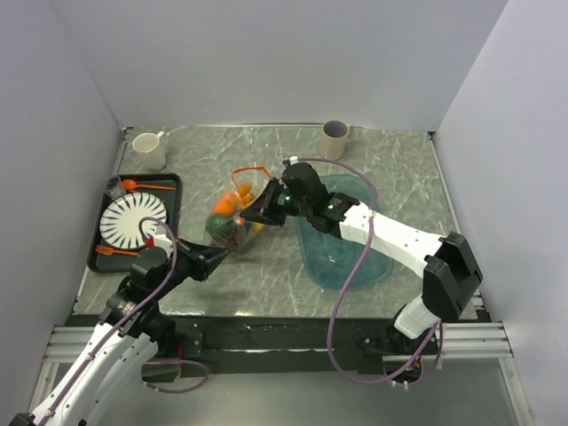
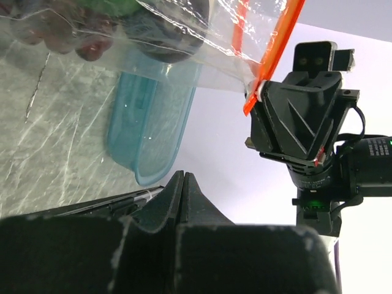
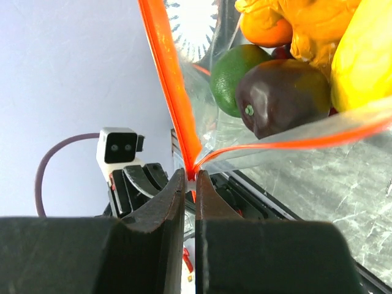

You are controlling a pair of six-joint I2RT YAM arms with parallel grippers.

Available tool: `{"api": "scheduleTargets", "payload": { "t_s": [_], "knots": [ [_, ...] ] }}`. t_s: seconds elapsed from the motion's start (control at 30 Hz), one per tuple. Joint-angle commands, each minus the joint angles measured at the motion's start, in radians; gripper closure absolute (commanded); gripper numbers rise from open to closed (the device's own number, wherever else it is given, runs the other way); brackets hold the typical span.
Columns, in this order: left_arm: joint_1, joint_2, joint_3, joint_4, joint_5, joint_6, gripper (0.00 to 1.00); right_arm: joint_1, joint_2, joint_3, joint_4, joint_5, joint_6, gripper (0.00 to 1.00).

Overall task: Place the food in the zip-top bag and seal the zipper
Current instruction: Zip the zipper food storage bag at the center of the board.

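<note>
Over the table (image 1: 266,284) centre, right gripper (image 3: 191,180) pinching zipper (image 3: 168,79) end, left gripper (image 2: 184,184) fully closed

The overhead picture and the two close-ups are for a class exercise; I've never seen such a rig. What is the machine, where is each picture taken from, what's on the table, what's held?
Two robot arms are bolted side by side, each ending in a two-finger gripper. One picture looks down from above; the others come from a camera on each wrist. On the table: a blue-green tray, a black tray with a striped plate, a white mug and a greyish mug. The right gripper pinches the end of the orange zipper strip on a clear bag with toy fruit inside. The left gripper is shut near the bag; whether it grips plastic is unclear.
</note>
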Motion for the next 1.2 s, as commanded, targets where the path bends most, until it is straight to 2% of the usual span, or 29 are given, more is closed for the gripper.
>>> {"api": "scheduleTargets", "payload": {
  "t_s": [0.0,0.07,0.1,0.2,0.23,0.4,0.47,0.67,0.9,1.0,1.17],
  "knots": [
    [-0.002,-0.024,0.027,0.068,0.021,0.003,0.88,0.002,-0.039,0.011,0.059,-0.008,-0.012,1.0],
    [-0.002,-0.01,0.018,0.123,0.013,-0.006,0.73,0.005,-0.033,0.014,0.05,-0.02,-0.017,1.0],
    [-0.002,0.002,0.013,0.152,0.019,-0.005,0.58,0.006,-0.033,0.009,0.048,-0.033,-0.02,1.0],
    [-0.002,0.11,0.01,0.321,0.064,-0.003,0.47,0.011,-0.041,-0.009,0.05,-0.043,-0.021,1.0],
    [-0.002,0.138,0.013,0.346,0.078,-0.006,0.46,0.013,-0.048,-0.015,0.053,-0.043,-0.021,1.0],
    [-0.002,0.25,0.023,0.482,0.089,-0.022,0.48,0.02,-0.05,-0.021,0.053,-0.053,-0.024,1.0],
    [-0.002,0.266,0.03,0.504,0.076,-0.022,0.54,0.022,-0.051,-0.021,0.053,-0.053,-0.024,1.0],
    [-0.002,0.293,0.044,0.49,0.053,-0.011,0.66,0.025,-0.056,-0.018,0.045,-0.05,-0.029,1.0],
    [-0.002,0.261,0.049,0.42,0.017,0.009,0.66,0.023,-0.058,-0.017,0.047,-0.051,-0.031,1.0],
    [-0.002,0.258,0.042,0.416,0.012,0.012,0.71,0.023,-0.059,-0.012,0.047,-0.053,-0.029,1.0],
    [-0.002,0.278,0.032,0.459,0.009,0.012,0.71,0.026,-0.062,-0.011,0.042,-0.053,-0.029,1.0]
  ]
}}
